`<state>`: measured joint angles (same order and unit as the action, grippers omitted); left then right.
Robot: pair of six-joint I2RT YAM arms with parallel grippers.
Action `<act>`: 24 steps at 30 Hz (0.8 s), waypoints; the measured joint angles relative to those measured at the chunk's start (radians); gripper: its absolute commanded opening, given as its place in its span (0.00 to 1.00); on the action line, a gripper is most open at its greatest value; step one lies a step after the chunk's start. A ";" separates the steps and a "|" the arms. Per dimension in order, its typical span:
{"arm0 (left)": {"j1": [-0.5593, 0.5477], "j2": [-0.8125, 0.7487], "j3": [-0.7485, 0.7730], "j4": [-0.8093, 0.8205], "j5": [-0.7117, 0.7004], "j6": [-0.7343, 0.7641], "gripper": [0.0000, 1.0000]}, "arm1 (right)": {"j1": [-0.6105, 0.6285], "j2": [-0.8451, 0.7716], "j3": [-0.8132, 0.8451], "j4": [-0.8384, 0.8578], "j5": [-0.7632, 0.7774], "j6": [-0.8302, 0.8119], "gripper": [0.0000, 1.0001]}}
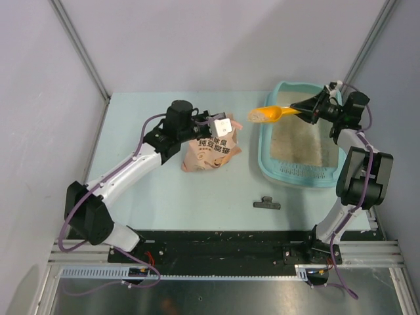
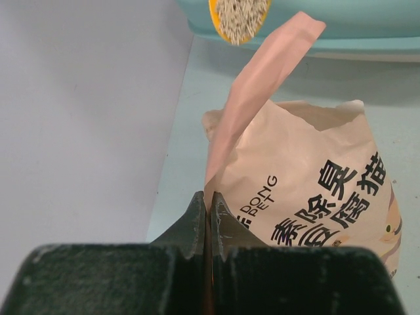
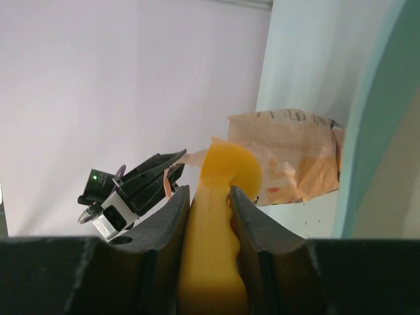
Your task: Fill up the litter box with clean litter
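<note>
Nearest the arm bases a small dark clip [image 1: 267, 203] lies on the table, apart from everything else. Just beyond it is the slotted end of the litter box [image 1: 266, 164], which runs away from me on the right-hand side with a layer of clean litter [image 1: 298, 141] over its floor. To its left stands the pink-orange bag [image 1: 211, 147], mouth open. The left gripper [image 2: 207, 203] has its jaws pressed together on a strip of the bag's torn top, holding it up. Farther back, the right gripper [image 1: 308, 108] hangs over the tray and pinches the handle of the orange scoop [image 1: 272, 113]. The scoop's long axis runs crosswise, handle toward the right arm and bowl toward the bag. Its heaped load [image 1: 256, 117] sits at the box's left rim, seemingly just outside it, between bag and tray. As I read it, the open tray lies to the right of that load, so the right arm needs only to draw the scoop back along its own axis and then tip it.
</note>
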<state>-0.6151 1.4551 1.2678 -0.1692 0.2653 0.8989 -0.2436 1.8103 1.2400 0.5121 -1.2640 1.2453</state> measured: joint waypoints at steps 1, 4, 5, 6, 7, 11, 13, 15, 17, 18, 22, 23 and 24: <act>0.000 0.007 0.008 -0.002 0.000 -0.001 0.00 | -0.016 0.000 0.000 0.002 -0.002 0.005 0.00; 0.000 0.026 0.027 -0.008 0.001 -0.001 0.00 | -0.066 0.000 0.000 0.003 -0.002 0.013 0.00; 0.000 0.032 0.031 -0.009 0.002 -0.001 0.00 | -0.082 0.000 0.000 0.002 -0.002 0.016 0.00; 0.000 0.038 0.037 -0.010 0.003 -0.001 0.00 | -0.096 -0.002 0.000 0.002 -0.002 0.017 0.00; 0.000 0.040 0.039 -0.010 0.003 -0.001 0.00 | -0.114 -0.003 0.000 0.002 -0.002 0.018 0.00; 0.000 0.051 0.050 -0.014 0.005 -0.001 0.00 | -0.188 -0.024 -0.008 0.002 -0.001 0.018 0.00; 0.000 0.051 0.050 -0.014 0.008 -0.001 0.00 | -0.231 -0.037 -0.013 0.002 0.002 0.016 0.00; 0.000 0.051 0.051 -0.014 0.011 -0.001 0.00 | -0.273 -0.047 -0.019 0.002 0.010 0.011 0.00; 0.000 0.051 0.051 -0.014 0.016 -0.001 0.00 | -0.310 -0.051 -0.026 -0.002 0.021 0.001 0.00; 0.000 0.051 0.051 -0.014 0.019 -0.001 0.00 | -0.328 -0.053 -0.030 -0.010 0.029 -0.009 0.00; 0.000 0.051 0.051 -0.014 0.027 -0.001 0.00 | -0.372 -0.066 -0.040 -0.088 0.075 -0.098 0.00; 0.000 0.051 0.051 -0.014 0.027 -0.001 0.00 | -0.373 -0.075 -0.042 -0.124 0.097 -0.134 0.00; 0.000 0.051 0.051 -0.014 0.027 -0.001 0.00 | -0.373 -0.088 -0.046 -0.164 0.127 -0.173 0.00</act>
<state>-0.6151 1.5059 1.3186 -0.1833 0.2924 0.8978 -0.6163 1.7226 1.1942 0.3477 -1.1374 1.0721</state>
